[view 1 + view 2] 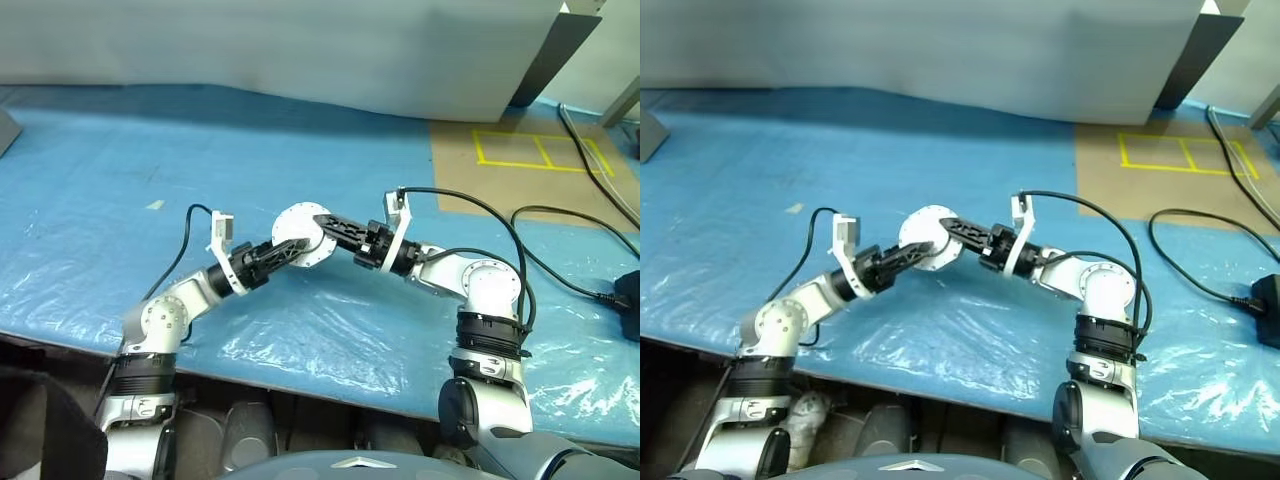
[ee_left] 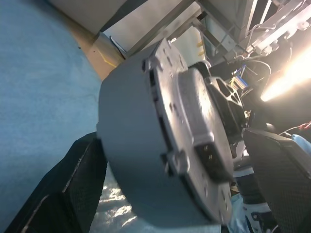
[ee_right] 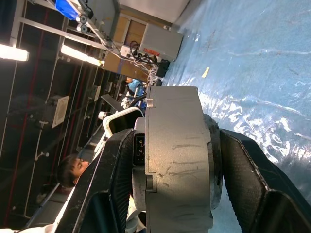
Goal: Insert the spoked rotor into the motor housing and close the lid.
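Above the blue table, the motor housing [image 1: 300, 236], a short silver-grey cylinder, hangs in the air between both arms. My right gripper [image 1: 322, 228] is shut on it, one finger on each flat face [image 3: 177, 160]. From the other side my left gripper [image 1: 290, 250] stands open with its fingers [image 2: 58, 194] spread around the housing's rim [image 2: 131, 160], and a gap shows at the far finger. The face toward the left wrist is a bossed metal plate with a small dark connector. The spoked rotor is hidden, and I cannot tell the lid apart from the housing.
Blue plastic sheeting [image 1: 150, 150] covers the table. A grey panel [image 1: 300, 50] stands along the back. At the back right lies a brown board with yellow tape [image 1: 540, 150]. Black cables [image 1: 560, 270] and a plug [image 1: 630, 300] lie to the right. A person [image 3: 73, 170] is in the background.
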Robot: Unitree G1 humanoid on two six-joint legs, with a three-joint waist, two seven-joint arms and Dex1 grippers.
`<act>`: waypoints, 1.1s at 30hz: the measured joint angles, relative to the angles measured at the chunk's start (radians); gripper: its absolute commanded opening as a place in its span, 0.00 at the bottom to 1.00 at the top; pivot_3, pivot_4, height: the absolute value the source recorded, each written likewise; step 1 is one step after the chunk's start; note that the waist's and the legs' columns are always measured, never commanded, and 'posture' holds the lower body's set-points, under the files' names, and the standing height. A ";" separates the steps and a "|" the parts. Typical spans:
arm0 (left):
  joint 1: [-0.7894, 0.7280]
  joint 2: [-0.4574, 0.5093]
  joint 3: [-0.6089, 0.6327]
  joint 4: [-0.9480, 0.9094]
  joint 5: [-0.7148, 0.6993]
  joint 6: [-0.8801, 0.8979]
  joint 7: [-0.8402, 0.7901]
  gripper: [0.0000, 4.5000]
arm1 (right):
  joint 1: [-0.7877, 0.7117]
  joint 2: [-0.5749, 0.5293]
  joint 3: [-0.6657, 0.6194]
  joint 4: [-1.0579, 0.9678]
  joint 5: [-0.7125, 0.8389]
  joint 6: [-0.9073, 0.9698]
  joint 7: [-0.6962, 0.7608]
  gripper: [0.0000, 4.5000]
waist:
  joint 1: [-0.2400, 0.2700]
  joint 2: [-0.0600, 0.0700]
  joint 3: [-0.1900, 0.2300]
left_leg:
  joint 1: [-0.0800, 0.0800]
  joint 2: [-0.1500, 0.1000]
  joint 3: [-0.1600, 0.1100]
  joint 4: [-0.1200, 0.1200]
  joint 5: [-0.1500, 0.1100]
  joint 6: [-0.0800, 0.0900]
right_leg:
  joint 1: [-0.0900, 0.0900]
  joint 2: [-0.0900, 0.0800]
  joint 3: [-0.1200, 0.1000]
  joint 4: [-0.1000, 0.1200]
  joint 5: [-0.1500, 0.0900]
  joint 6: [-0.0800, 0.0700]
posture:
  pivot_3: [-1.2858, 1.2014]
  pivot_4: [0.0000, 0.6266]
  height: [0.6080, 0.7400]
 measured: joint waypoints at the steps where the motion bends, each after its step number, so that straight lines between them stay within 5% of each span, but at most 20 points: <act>1: 0.000 -0.012 0.002 0.011 -0.004 0.003 0.004 1.00 | 0.000 0.000 0.001 0.000 0.000 0.000 -0.002 0.51 | 0.001 0.000 0.000 | 0.000 0.000 0.000 0.000 0.000 0.000 | 0.000 0.000 0.000 0.000 0.000 0.000 | 0.52 0.24 1.00; 8: -0.023 -0.089 0.025 0.048 -0.061 0.062 0.079 1.00 | 0.000 -0.006 0.005 0.000 0.002 0.000 -0.021 0.51 | 0.005 0.000 0.000 | -0.001 0.000 -0.001 0.001 0.000 0.000 | 0.000 0.000 -0.001 0.000 0.000 0.000 | 0.52 0.24 1.00; 15: -0.040 -0.105 0.057 0.078 -0.115 0.125 0.134 0.62 | 0.000 -0.004 -0.009 0.008 0.025 0.000 -0.040 0.51 | 0.002 -0.001 0.000 | -0.001 0.000 -0.001 0.002 0.000 0.000 | 0.000 0.000 -0.001 0.001 0.000 0.000 | 0.52 0.24 1.00; 32: -0.066 -0.096 0.125 0.077 -0.231 0.250 0.253 0.58 | 0.001 0.048 -0.032 0.017 0.079 -0.033 -0.146 0.51 | 0.004 -0.001 0.000 | -0.002 -0.001 -0.002 0.002 0.000 0.000 | 0.000 0.000 -0.001 0.001 0.000 0.000 | 0.52 0.24 1.00; 33: -0.070 -0.098 0.127 0.077 -0.233 0.250 0.262 0.58 | 0.001 0.048 -0.028 0.017 0.076 -0.043 -0.145 0.59 | 0.004 -0.001 0.000 | -0.002 -0.001 -0.002 0.003 0.000 0.000 | 0.000 0.000 -0.001 0.001 0.000 0.000 | 0.52 0.24 1.00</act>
